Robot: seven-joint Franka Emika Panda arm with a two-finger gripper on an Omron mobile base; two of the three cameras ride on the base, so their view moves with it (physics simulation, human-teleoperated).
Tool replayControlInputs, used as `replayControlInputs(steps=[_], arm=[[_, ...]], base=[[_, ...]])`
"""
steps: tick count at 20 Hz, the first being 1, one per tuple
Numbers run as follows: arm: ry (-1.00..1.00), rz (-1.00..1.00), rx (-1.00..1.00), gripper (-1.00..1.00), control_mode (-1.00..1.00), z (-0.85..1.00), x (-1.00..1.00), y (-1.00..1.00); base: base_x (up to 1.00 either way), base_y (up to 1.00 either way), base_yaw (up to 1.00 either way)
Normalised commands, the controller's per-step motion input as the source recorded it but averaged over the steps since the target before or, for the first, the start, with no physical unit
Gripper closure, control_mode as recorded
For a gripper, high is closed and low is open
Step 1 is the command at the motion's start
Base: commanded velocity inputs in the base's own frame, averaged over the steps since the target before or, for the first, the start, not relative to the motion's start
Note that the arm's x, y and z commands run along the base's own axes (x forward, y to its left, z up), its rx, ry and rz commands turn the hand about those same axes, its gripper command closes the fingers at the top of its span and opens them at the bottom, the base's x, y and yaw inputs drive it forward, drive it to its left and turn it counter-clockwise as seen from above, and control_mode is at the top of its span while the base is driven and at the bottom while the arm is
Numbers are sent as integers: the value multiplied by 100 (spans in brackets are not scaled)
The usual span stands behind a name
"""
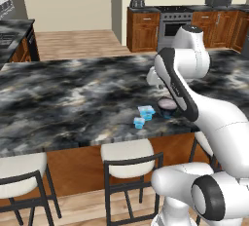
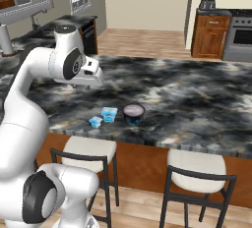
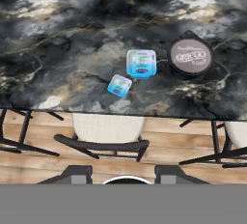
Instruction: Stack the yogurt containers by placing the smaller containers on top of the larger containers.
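Three yogurt containers stand apart in a row near the front edge of the dark marble counter (image 1: pixel 73 98). The tiny light-blue cup (image 1: pixel 139 122) (image 2: pixel 95 121) (image 3: pixel 119 85) is closest to the edge. Beside it is the slightly bigger light-blue cup (image 1: pixel 146 112) (image 2: pixel 109 114) (image 3: pixel 141 63) with a whitish top. The wide dark-rimmed tub (image 1: pixel 167 105) (image 2: pixel 133 113) (image 3: pixel 191 57) has a pale pinkish lid. My gripper (image 3: pixel 124 175) hangs well above the counter, looking down on the cups. It is open, with nothing between its fingers (image 3: pixel 79 174). My hand (image 2: pixel 91 74) is up and left of the tub.
Two cushioned stools (image 1: pixel 127 157) (image 2: pixel 91 148) (image 3: pixel 108 127) stand under the counter's front edge over a wooden floor. The marble counter stretches wide behind the containers. A stove and wooden cabinets (image 1: pixel 146 28) line the far wall.
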Motion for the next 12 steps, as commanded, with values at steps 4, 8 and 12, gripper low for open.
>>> replayControlInputs(steps=[4, 8, 12], arm=[[0, 0, -1, -100, -100, 0, -1, 0], [1, 0, -3, -100, -100, -1, 0, 13], [6, -1, -5, -100, -100, 0, 0, 23]], base=[[0, 0, 0], [0, 0, 0], [0, 0, 0]])
